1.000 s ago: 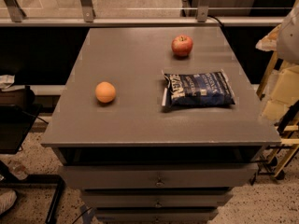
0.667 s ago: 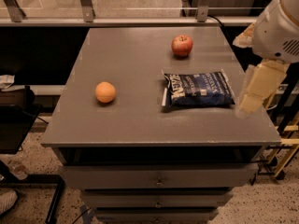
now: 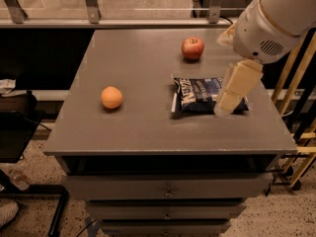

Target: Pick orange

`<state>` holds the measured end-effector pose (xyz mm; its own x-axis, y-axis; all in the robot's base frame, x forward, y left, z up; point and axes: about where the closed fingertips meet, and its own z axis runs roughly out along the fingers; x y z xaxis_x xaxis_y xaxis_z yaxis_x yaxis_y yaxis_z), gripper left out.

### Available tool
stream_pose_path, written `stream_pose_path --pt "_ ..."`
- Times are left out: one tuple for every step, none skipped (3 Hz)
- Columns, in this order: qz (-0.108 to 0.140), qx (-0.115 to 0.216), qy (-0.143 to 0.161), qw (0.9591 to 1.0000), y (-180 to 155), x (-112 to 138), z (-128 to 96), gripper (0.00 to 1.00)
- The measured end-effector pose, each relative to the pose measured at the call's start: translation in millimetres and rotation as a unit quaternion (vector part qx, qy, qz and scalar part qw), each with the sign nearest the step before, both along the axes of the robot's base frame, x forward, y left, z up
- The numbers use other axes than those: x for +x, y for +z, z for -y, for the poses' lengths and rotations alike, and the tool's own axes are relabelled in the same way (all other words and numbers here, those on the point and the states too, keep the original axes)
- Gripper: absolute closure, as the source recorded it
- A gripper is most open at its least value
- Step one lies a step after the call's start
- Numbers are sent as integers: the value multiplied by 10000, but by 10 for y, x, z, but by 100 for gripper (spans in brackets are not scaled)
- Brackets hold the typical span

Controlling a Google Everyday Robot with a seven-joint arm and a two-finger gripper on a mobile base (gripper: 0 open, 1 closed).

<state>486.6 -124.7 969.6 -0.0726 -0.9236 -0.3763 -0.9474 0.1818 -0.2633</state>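
the orange point(image 3: 111, 97) is sitting on the left part of the grey table point(image 3: 143, 127), alone on bare surface, nearer the front edge than the back. my pincer point(image 3: 223, 108) is hanging over the right part of the table, slanting down and toward the left of the view, its tip showing over the right end of a dark blue snack bag point(image 3: 197, 94). whether it is touching the bag i cannot tell. the orange is lying well apart from the pincer, off to the left of the view, with the bag lying between the two. i cannot tell whether the pincer is open or closed. the white rounded housing of my arm point(image 3: 276, 23) is filling the upper right corner above it. a red apple point(image 3: 192, 48) is standing toward the back of the table, beyond the bag and apart from it. the bag is lying flat and its contents are hidden. below the table top, drawers point(image 3: 168, 191) are sitting shut, and what they are holding is hidden.
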Motion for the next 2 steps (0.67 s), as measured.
stream_pose_path --pt "24 73 108 9999 -122 93 -251 0" --pt "76 140 462 9988 -296 194 -776 0"
